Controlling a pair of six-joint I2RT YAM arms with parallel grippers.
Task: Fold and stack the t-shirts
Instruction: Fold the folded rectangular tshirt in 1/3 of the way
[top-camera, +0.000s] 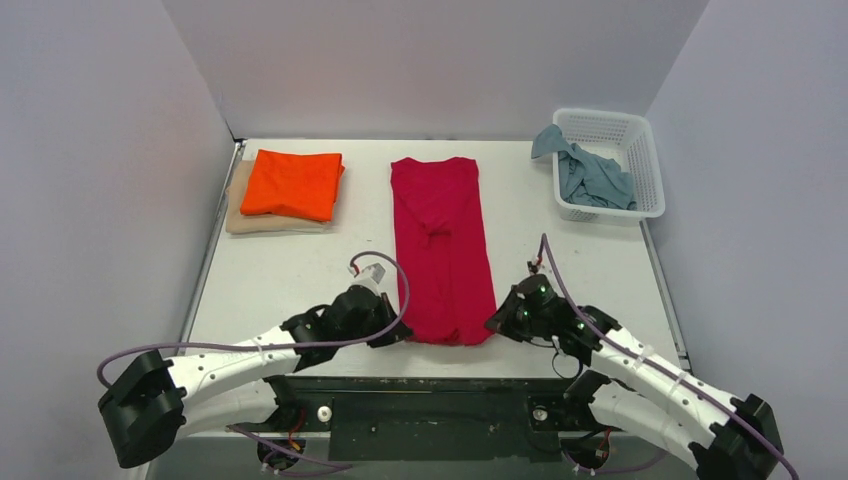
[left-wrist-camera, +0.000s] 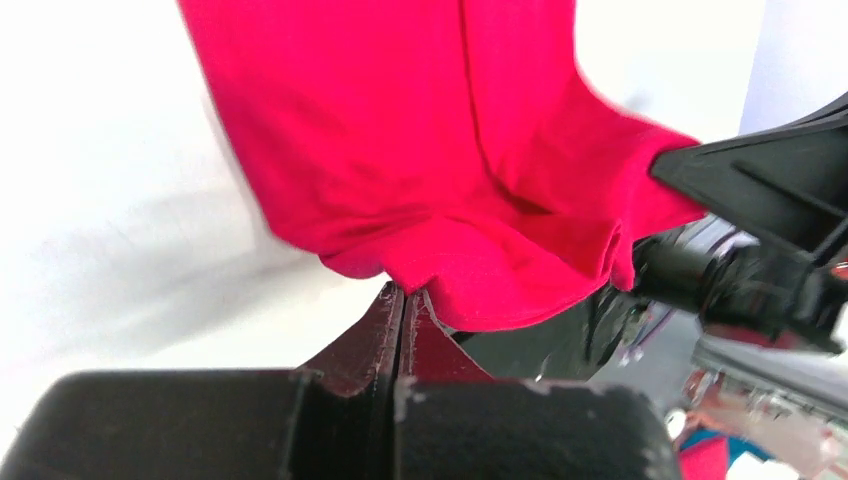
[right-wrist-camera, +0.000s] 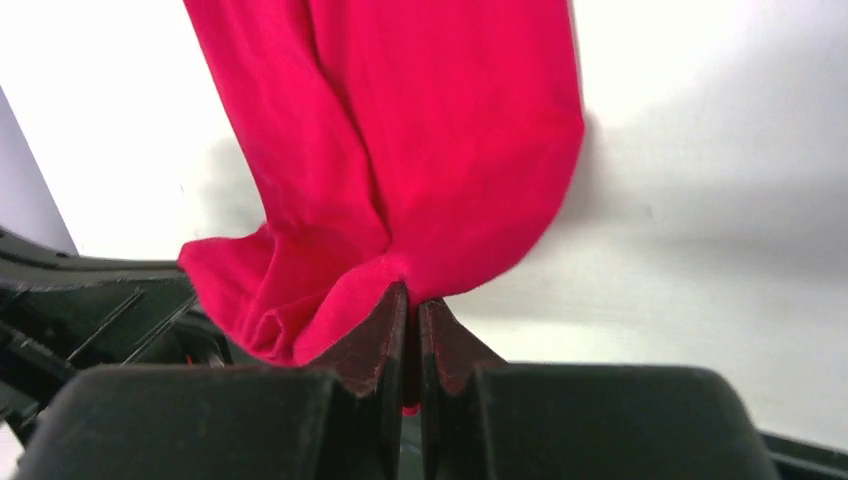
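Note:
The crimson red t-shirt (top-camera: 442, 245) lies as a long folded strip down the middle of the table. My left gripper (top-camera: 398, 338) is shut on its near left corner; the left wrist view shows the hem (left-wrist-camera: 470, 290) pinched at the fingertips (left-wrist-camera: 385, 325). My right gripper (top-camera: 493, 325) is shut on the near right corner, with red cloth (right-wrist-camera: 400, 170) between the fingertips (right-wrist-camera: 450, 345). The bright orange shirt (top-camera: 293, 184) lies folded on the folded pale beige shirt (top-camera: 240, 212) at the far left. The dusty grey-blue shirt (top-camera: 590, 172) hangs crumpled out of the basket.
A white plastic lattice basket (top-camera: 640, 150) stands at the far right of the table. Grey walls close in the left, back and right sides. The table's near edge (top-camera: 440, 352) runs just behind both grippers.

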